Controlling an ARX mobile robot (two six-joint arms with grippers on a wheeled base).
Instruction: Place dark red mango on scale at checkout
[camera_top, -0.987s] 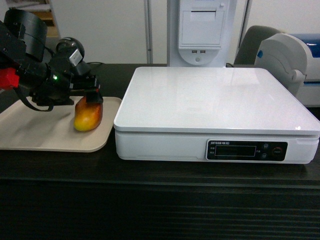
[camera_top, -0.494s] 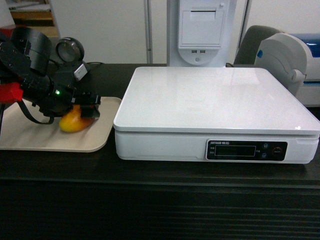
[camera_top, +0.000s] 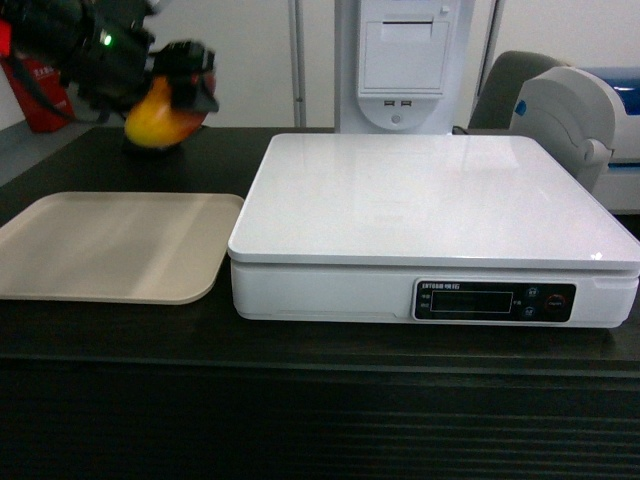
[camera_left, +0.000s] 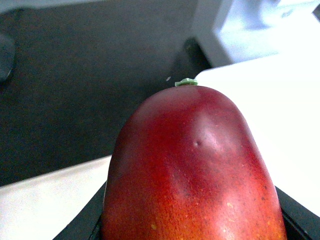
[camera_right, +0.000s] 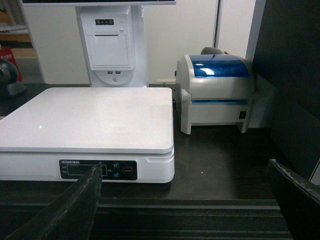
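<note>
Mango (camera_top: 160, 113) is gripped in the left claw (camera_top: 185, 85), raised left of the scale (camera_top: 430, 200). If clipped on the scale's edge, it could slip free. The right claw (camera_right: 182, 200) is held open.

black left arm (camera_top: 85, 45) with green indicator light, red part, dark wedge-shaped right fingers (camera_right: 75, 207)

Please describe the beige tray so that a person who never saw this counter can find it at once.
Start from the large white scale in the middle of the black checkout counter. Directly to its left, almost against its side, lies the beige tray. It is the only flat, cream-coloured thing with rounded corners and a low rim, much thinner than the scale.
</note>
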